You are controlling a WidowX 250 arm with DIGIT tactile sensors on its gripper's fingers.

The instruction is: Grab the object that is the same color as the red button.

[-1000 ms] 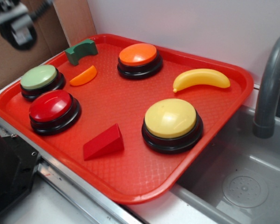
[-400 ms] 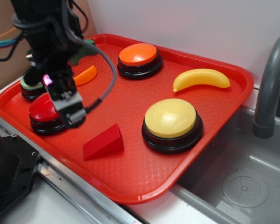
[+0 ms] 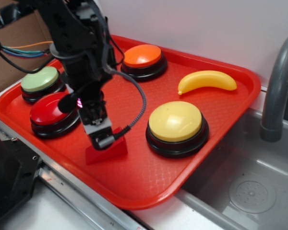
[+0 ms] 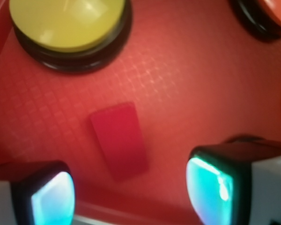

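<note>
1. Red and textured, the tray (image 3: 216,129) sits next to a grey sink, with a pale wall behind it.
2. On it stand the red button (image 3: 52,109), a yellow button (image 3: 176,122), an orange button (image 3: 143,56) and a green button (image 3: 39,79); a banana (image 3: 207,80) lies toward the far right.
3. Near the tray's front edge lies the red wedge (image 4: 119,139) — between the red and yellow buttons, touching neither.
4. Over it hangs the gripper (image 4: 126,187), released, with its two fingers (image 4: 210,185) spread wide; in the wrist view the wedge lies ahead of the gap, not yet between the pads.
5. Judging by its looks, the wedge is light, rigid and matte — not fragile, but its sloped face could squirt out of a pinch.
6. Better to close on the two flat triangular sides, low down.
</note>
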